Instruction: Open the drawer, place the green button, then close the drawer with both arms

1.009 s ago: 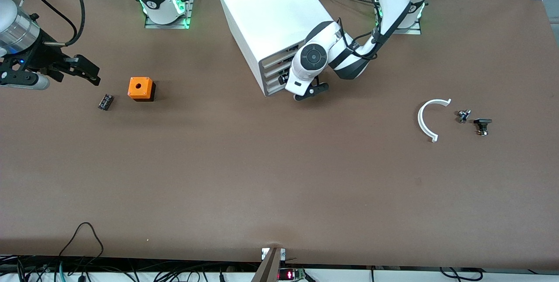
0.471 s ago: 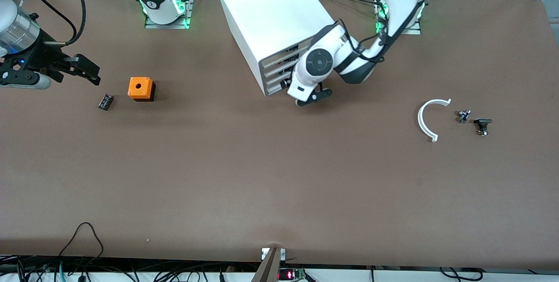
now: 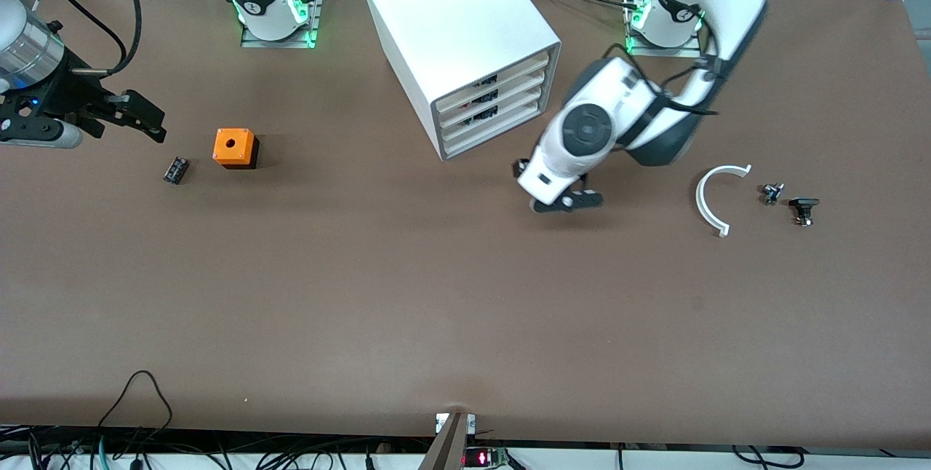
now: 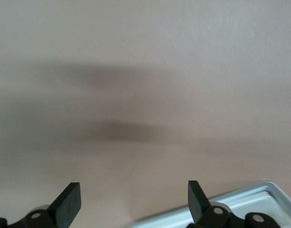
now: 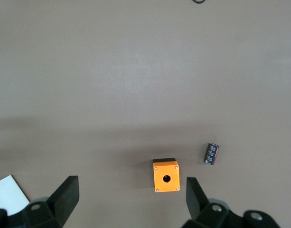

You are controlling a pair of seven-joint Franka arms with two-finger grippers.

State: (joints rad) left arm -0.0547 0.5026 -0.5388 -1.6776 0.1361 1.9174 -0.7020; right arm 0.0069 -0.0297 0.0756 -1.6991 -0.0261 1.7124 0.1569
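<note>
White cabinet (image 3: 451,26), four drawers (image 3: 491,110) shut

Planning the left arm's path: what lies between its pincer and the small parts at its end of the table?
Front view: only the white curved piece lies between the left pincer and the small parts.

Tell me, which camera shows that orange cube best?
The right wrist view: the orange cube sits plainly in view, round hole facing up, the dark chip beside it. The front view shows the cube smaller, toward the right arm's end of the table. The left wrist view shows only bare table and the edge of a pale, round-cornered object.
</note>
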